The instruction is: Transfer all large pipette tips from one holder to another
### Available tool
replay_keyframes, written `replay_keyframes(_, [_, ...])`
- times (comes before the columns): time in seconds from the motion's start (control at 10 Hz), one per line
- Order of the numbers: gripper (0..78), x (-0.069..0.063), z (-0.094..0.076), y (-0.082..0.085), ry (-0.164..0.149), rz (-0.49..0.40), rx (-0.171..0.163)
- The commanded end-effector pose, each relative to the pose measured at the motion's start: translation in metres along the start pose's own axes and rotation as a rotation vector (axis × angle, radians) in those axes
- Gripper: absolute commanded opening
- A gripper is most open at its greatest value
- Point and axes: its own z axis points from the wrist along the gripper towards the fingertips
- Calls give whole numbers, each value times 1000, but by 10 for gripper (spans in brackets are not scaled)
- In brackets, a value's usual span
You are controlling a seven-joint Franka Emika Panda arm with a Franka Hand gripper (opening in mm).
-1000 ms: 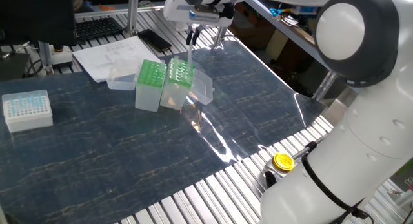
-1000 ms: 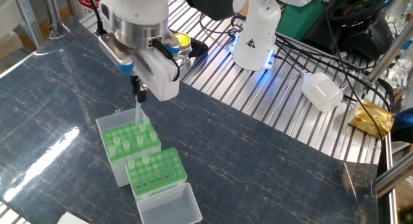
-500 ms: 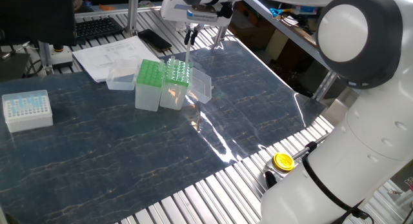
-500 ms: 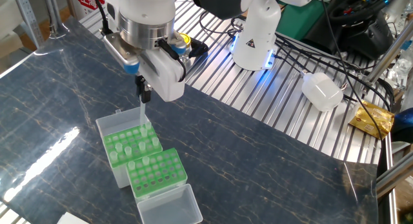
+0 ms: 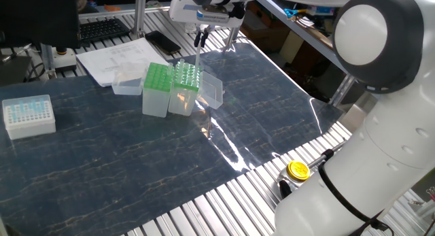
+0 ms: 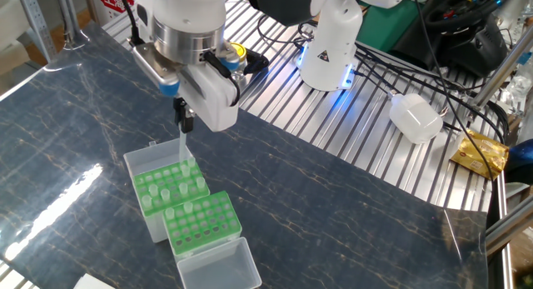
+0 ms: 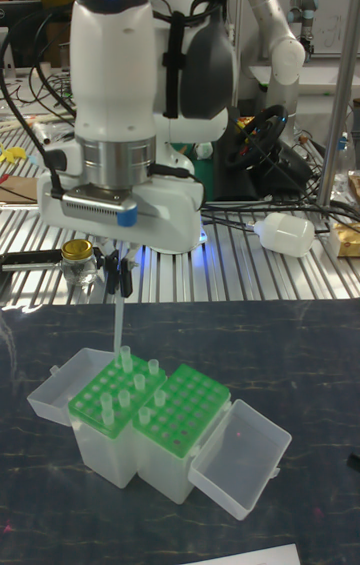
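Two green racks stand side by side on the dark mat. The rack under my gripper [image 6: 166,185] [image 7: 112,397] [image 5: 187,76] holds scattered large pipette tips [image 6: 183,187] [image 7: 123,395]. The other rack [image 6: 204,221] [image 7: 182,405] [image 5: 158,78] shows a few tips along one edge. My gripper [image 6: 181,119] [image 7: 122,281] [image 5: 199,39] hangs above the first rack's far corner. It is shut on one upright large tip [image 6: 183,146] [image 7: 118,320] [image 5: 198,56], whose lower end reaches about the rack's top.
Both racks have clear lids open, one [image 6: 218,268] [image 7: 240,453] and the other [image 7: 52,391]. A white box of pale-blue tips [image 5: 28,115] sits at the mat's left. Papers [image 5: 119,59], a yellow-capped jar [image 6: 233,52] [image 7: 77,255] and a white bottle [image 6: 416,116] lie around.
My gripper, still holding the tip, shifted slightly sideways about a second ago, and the rack beneath it settled. Nothing has moved in the last half second.
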Motion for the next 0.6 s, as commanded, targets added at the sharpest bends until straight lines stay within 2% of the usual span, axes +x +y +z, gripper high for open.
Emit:
replay_keyframes(0.1, [11,-5,-3,-1,0,2,-6])
replay_keyframes(0.6, [11,-7,0,-5,-3,-11,-10])
